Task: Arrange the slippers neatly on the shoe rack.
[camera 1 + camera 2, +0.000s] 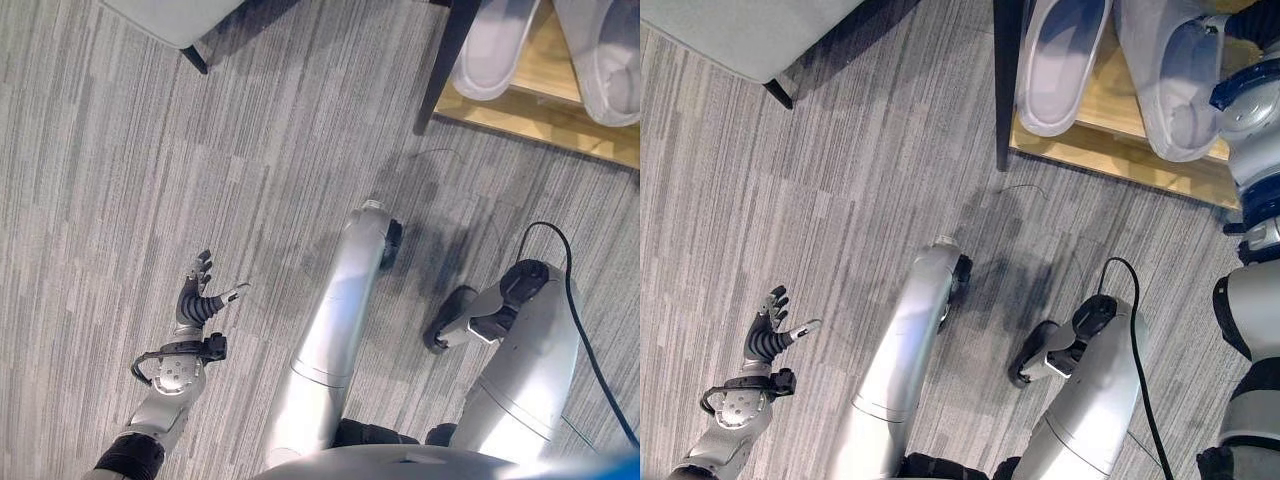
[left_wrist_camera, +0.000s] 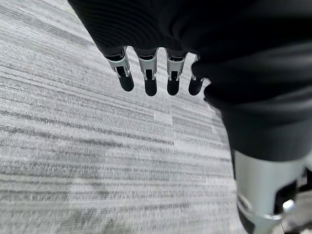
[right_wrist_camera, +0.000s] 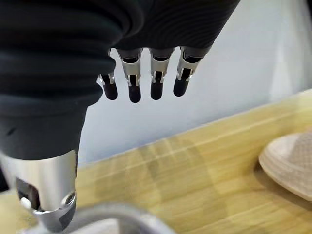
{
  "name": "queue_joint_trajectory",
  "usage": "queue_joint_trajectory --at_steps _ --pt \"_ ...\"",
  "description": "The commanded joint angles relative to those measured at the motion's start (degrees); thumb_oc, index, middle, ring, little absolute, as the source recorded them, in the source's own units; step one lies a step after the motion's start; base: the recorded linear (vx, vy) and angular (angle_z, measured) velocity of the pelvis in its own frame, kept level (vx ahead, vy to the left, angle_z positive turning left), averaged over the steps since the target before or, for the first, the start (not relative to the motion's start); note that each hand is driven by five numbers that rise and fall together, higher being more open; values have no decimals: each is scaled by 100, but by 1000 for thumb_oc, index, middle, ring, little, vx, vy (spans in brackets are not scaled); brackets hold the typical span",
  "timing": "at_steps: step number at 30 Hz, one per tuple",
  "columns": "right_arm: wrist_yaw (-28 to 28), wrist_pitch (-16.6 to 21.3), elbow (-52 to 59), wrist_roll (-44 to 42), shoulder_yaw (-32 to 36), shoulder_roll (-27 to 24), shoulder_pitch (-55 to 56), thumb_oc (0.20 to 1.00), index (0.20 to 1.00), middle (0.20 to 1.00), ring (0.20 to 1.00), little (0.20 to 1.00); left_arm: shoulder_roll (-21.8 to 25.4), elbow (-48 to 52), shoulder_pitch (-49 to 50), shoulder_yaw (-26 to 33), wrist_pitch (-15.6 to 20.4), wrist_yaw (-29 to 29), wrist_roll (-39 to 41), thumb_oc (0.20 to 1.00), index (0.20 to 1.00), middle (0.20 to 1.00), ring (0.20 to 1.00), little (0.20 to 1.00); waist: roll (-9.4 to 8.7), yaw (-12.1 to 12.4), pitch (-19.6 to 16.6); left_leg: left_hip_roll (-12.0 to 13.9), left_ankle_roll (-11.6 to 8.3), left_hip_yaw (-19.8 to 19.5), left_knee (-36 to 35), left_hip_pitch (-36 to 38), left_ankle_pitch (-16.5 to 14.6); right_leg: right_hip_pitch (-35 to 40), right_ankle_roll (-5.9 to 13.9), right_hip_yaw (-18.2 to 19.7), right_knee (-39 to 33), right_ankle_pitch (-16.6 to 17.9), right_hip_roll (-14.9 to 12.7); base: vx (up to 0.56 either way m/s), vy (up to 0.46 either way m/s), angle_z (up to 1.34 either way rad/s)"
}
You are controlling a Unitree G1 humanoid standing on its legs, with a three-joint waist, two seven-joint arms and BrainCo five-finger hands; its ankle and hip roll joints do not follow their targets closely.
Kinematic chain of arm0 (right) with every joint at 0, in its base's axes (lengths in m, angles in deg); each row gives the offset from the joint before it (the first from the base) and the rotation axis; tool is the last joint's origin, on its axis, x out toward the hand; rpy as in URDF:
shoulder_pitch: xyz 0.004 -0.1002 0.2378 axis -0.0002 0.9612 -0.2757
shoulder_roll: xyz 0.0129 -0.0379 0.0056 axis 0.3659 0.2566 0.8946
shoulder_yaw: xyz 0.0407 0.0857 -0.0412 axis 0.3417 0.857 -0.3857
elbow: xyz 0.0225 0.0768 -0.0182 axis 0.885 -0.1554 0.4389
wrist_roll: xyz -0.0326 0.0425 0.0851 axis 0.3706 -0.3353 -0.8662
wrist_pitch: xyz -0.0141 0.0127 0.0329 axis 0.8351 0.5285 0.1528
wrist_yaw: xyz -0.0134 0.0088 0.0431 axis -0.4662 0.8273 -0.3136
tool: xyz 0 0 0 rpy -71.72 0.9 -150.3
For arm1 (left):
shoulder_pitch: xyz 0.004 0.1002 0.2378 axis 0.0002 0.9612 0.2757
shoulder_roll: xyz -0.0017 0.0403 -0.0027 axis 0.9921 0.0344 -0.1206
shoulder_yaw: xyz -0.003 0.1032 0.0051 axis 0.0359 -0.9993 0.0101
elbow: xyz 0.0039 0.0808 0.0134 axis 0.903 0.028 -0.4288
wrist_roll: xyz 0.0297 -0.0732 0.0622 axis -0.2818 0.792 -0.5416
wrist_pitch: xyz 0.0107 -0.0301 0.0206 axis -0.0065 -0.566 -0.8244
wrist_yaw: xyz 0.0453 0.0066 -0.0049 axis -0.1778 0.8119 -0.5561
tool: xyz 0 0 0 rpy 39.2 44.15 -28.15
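Two pale grey slippers (image 1: 1060, 60) (image 1: 1180, 85) lie side by side on the wooden shelf (image 1: 1110, 125) of the shoe rack, toes pointing away from me. My right hand (image 1: 1258, 22) hovers over the right slipper, its fingers (image 3: 141, 83) straight and holding nothing. Past them in the right wrist view lie the wooden shelf (image 3: 195, 165), the edge of a beige slipper (image 3: 290, 165) and a grey slipper's rim (image 3: 112, 217). My left hand (image 1: 198, 300) hangs low over the carpet far from the rack, fingers (image 2: 148, 73) spread and empty.
A black post (image 1: 445, 60) stands at the rack's left front corner. A light grey piece of furniture (image 1: 170, 15) with a dark leg (image 1: 195, 58) sits at the far left. Grey striped carpet (image 1: 150, 180) covers the floor between them.
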Motion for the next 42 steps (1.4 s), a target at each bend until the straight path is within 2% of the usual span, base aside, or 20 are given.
queue_joint_trajectory --at_steps 1,3,4,6,7,11,13,14,16,19,32,33,34,35,42 --pt "205 212 279 -306 74 11 -102 1000 1000 1000 1000 1000 9 161 396 42 -20 84 -100 1000 1000 1000 1000 1000 9 -21 -114 -17 -489 -1091 -31 412 -731 23 128 662 -31 870 -121 -8 32 0" --pt "267 255 448 -438 259 10 17 1000 1000 1000 1000 1000 2 194 413 60 -40 72 -109 1000 1000 1000 1000 1000 -8 -53 -114 -13 -494 -1065 0 412 -746 23 112 667 -16 856 -124 -9 44 0" --pt "353 351 912 -648 703 119 419 1000 1000 1000 1000 1000 -61 201 461 109 -47 75 -134 1000 1000 1000 1000 1000 -27 -122 -114 -5 -504 -1042 53 412 -784 40 118 707 47 856 -90 -12 53 1" --pt "396 370 1365 -603 913 154 743 1000 1000 1000 1000 1000 -96 175 532 186 -63 70 -98 1000 1000 1000 1000 1000 -67 -143 -114 -5 -522 -1046 103 412 -786 67 128 696 74 852 -104 -2 36 -12" --pt "482 375 2002 -450 1229 248 1231 1000 1000 1000 1000 1000 -141 195 561 257 -110 71 -107 1000 1000 1000 1000 1000 -99 -200 -114 -2 -549 -1052 259 412 -846 51 168 734 232 798 -85 15 9 -18" --pt "500 367 2353 -361 1566 410 1670 1000 1000 1000 1000 1000 -184 228 558 267 -156 57 -188 1000 1000 1000 1000 1000 -123 -255 -114 -29 -566 -1070 408 412 -869 66 161 756 377 772 -62 7 -7 -7" --pt "428 399 2517 -407 1734 568 1956 1000 1000 1000 1000 1000 -215 235 593 319 -191 68 -166 1000 1000 1000 1000 1000 -133 -282 -114 -15 -584 -1073 492 412 -891 56 179 785 464 760 -41 1 -12 -2" --pt "260 511 2685 -814 1882 868 2137 1000 1000 1000 1000 1000 -208 241 615 335 -214 96 -134 1000 1000 1000 1000 1000 -150 -307 -114 1 -599 -1078 579 412 -913 22 193 820 576 742 -19 0 -9 -14" --pt "227 525 2861 -799 1956 1027 2335 1000 1000 1000 1000 1000 -199 273 650 375 -243 83 -143 1000 1000 1000 1000 1000 -164 -324 -114 -4 -585 -1076 610 412 -917 -11 188 836 639 723 -5 4 2 -19" --pt "379 619 3132 -777 2201 1420 2619 1000 1000 1000 1000 1000 -193 314 592 393 -210 -14 -192 1000 1000 1000 1000 1000 -171 -352 -114 -18 -555 -1085 667 412 -945 -8 180 814 655 707 -9 2 38 -7" --pt "685 744 3396 -902 2667 2306 3005 1000 1000 1000 1000 1000 -165 352 755 505 -231 -246 -354 1000 1000 1000 1000 1000 -69 -269 -114 -90 -575 -1210 708 412 -952 107 192 753 784 677 -24 -13 -21 -1" --pt "656 747 3206 -884 2520 2348 2928 1000 1000 1000 1000 1000 -116 215 572 417 -358 -190 -211 1000 1000 1000 1000 1000 -66 -281 -114 -74 -552 -1245 801 412 -1052 121 113 731 805 556 -57 -153 -301 1" --pt "620 454 2991 -860 2403 2714 2673 1000 1000 1000 1000 1000 -512 -1079 -154 390 -340 -407 -387 1000 1000 1000 1000 1000 -169 -415 -114 -10 -581 -1172 817 412 -924 36 178 820 895 685 27 -169 -317 12" --pt "665 480 2999 -909 2424 2813 2609 1000 1000 1000 1000 1000 -604 -1320 -242 382 -319 -440 -292 1000 1000 1000 1000 1000 -166 -408 -114 -8 -597 -1163 796 412 -921 21 188 827 891 667 21 40 48 -3" --pt "608 585 2828 -1244 2392 3149 2575 1000 1000 1000 1000 1000 -657 -1715 -294 396 -256 -425 23 1000 1000 1000 1000 1000 -174 -429 -114 16 -631 -1128 919 412 -990 -1 191 869 1050 628 24 0 -13 -18"
